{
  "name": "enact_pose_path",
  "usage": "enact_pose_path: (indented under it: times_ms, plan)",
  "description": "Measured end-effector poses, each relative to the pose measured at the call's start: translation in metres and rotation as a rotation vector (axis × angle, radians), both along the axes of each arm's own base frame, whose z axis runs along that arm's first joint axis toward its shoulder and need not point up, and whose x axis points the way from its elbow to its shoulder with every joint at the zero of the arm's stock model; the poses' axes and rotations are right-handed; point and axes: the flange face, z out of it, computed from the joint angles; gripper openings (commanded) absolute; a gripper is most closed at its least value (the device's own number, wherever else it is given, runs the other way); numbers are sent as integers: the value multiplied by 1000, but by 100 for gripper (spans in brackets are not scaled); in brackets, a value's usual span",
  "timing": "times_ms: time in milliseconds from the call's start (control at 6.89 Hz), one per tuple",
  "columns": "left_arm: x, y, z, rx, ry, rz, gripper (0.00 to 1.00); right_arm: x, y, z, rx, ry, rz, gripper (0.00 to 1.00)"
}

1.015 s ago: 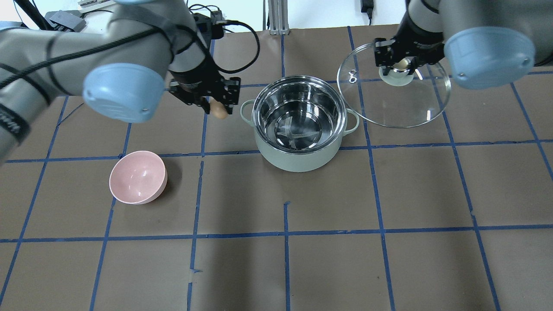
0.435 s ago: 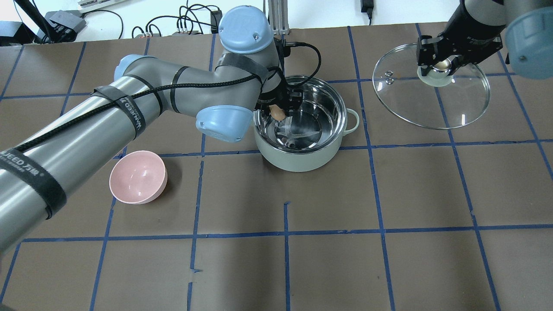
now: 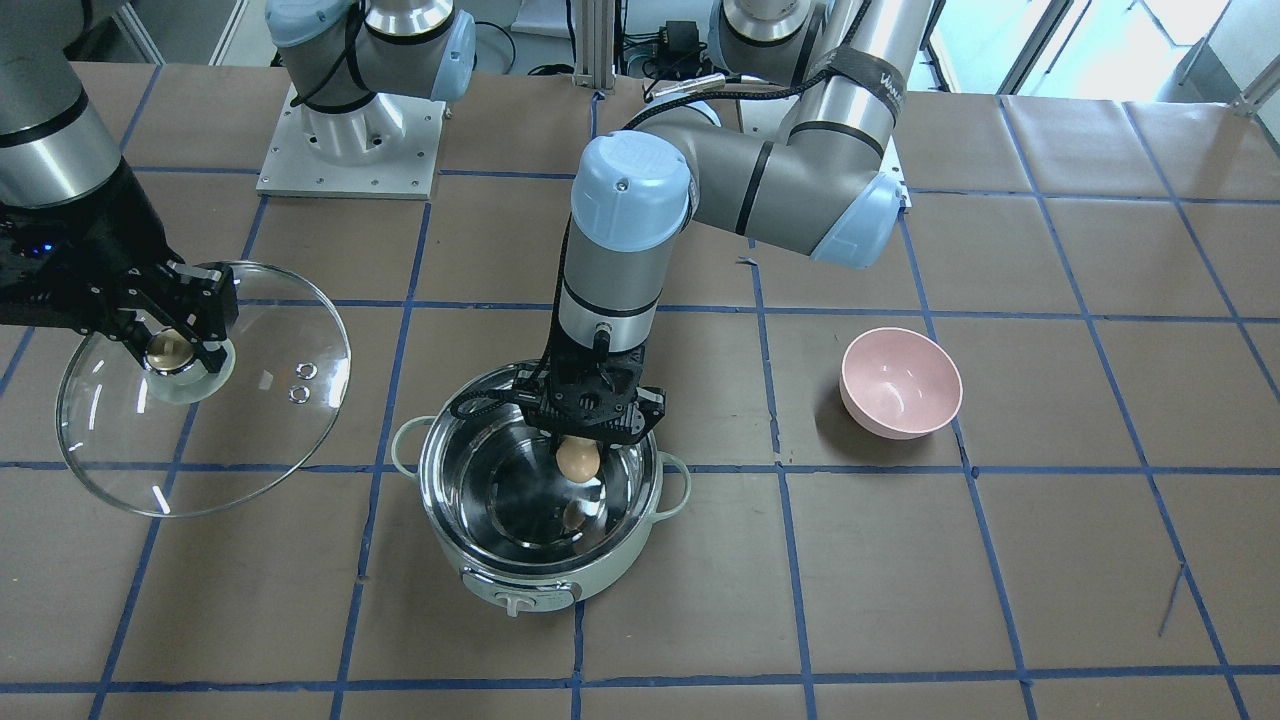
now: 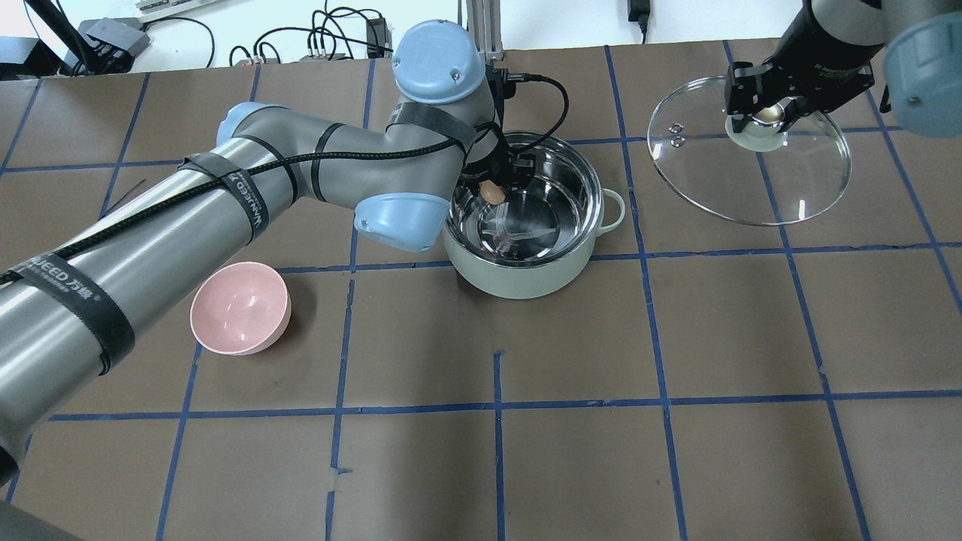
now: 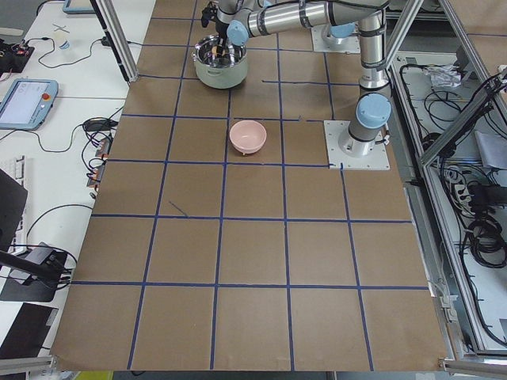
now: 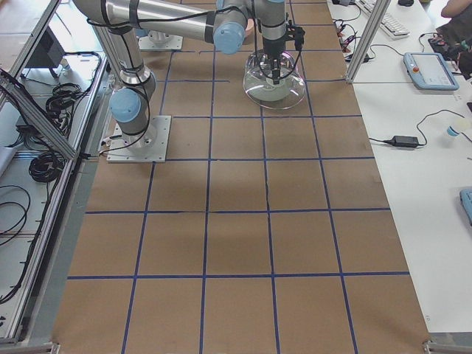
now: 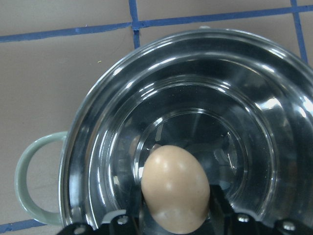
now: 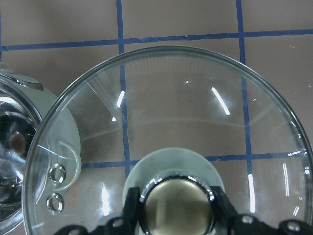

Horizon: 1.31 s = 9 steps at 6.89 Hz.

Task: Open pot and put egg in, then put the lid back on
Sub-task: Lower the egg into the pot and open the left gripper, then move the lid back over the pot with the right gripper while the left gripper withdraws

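Observation:
The mint-green pot (image 4: 518, 278) stands open on the table, its steel inside empty; it also shows in the front view (image 3: 520, 590) and the left wrist view (image 7: 39, 181). My left gripper (image 4: 492, 189) is shut on the tan egg (image 3: 577, 458) and holds it over the pot's inside, near the rim. The egg (image 7: 175, 187) fills the left wrist view's lower middle. My right gripper (image 4: 768, 113) is shut on the beige-gold knob (image 8: 177, 203) of the clear glass lid (image 4: 797, 188), held above the table to the pot's right; the lid also shows in the front view (image 3: 120, 470).
A pink bowl (image 4: 240, 308) sits on the table left of the pot, also in the front view (image 3: 900, 383). The brown table cover carries a blue tape grid. Cables and boxes lie beyond the far edge (image 4: 316, 45).
My left arm has swung right with the egg, from beside the pot to over its inside. My right gripper has carried the lid farther right, away from the pot.

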Motion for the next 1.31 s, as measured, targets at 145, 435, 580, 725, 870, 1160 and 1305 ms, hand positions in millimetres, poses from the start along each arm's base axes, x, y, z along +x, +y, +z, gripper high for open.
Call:
enact_pose_path:
  times_ms: [145, 435, 580, 725, 870, 1160, 1305]
  plan:
    - [1, 3, 8, -10, -6, -31, 92, 0, 0, 0, 0, -1, 0, 26]
    - [19, 13, 31, 1, -31, -95, 92, 0, 0, 0, -1, -4, 1, 26]
    - [43, 18, 51, 30, -46, -103, 92, 1, 0, 0, -1, -6, 1, 26]
    - [74, 27, 75, 74, -62, -92, 95, 3, 1, 1, -2, -8, 4, 26]
    - [107, 37, 100, 119, -71, -63, 97, 11, 1, 1, -4, -14, 15, 26]
    - [162, 60, 137, 213, -83, 7, 99, 55, 2, -1, -11, -38, 58, 26]
    - [179, 69, 148, 244, -87, 25, 99, 86, 1, -10, -8, -49, 53, 27]
